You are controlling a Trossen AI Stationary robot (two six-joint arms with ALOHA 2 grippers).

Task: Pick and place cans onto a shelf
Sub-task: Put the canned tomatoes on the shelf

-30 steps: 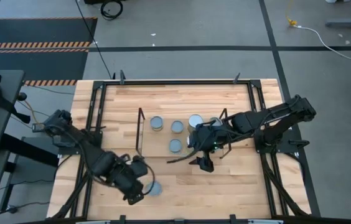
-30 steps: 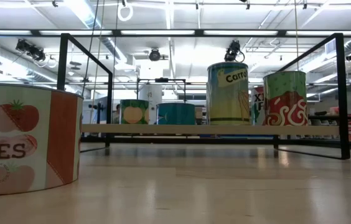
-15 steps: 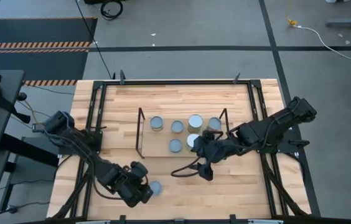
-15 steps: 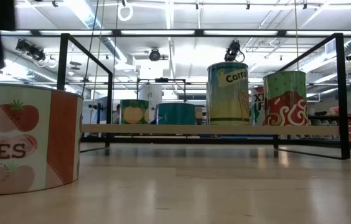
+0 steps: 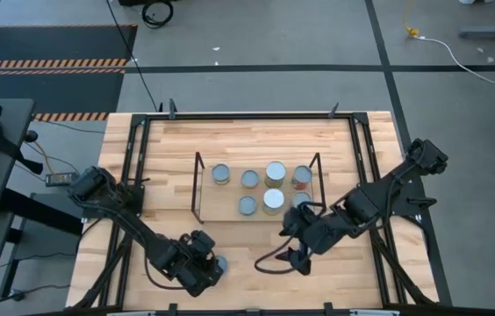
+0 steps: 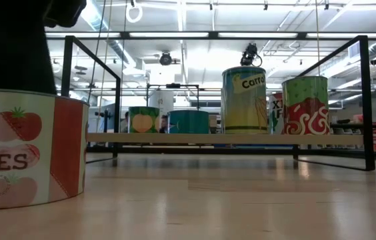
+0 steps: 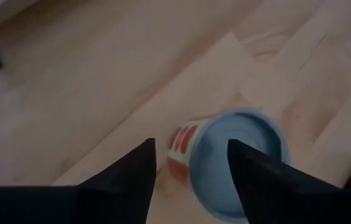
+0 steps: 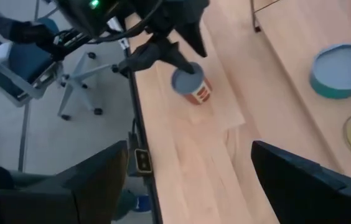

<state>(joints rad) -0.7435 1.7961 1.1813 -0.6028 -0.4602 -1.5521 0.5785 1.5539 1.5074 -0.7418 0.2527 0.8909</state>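
Note:
A can (image 7: 238,163) with a blue-grey top and a red label (image 6: 28,153) stands upright on the table near its near edge, a little left of the middle. My left gripper (image 7: 191,146) is open and points steeply down over it, one finger beside the can and the other above its top. The right wrist view shows this gripper (image 8: 175,53) just above the can (image 8: 191,86). The shelf (image 5: 221,204) in the table's middle holds several cans (image 5: 272,200). My right gripper (image 5: 300,260) hangs open with nothing between its fingers, on the near side of the shelf.
A black metal frame (image 5: 133,175) runs round the tabletop. The shelf's dark wire end frames (image 6: 368,100) rise at both ends. Bare wood (image 5: 256,254) lies between the two grippers. Beyond the left edge stand a chair and cables (image 8: 70,81).
My left gripper has come down over the can near the table's near edge, a little left of the middle, and has rolled at the wrist; its dark bulk now shows above the can in the low view. My right gripper has swung from over the shelf toward the table's near right, uncovering cans there.

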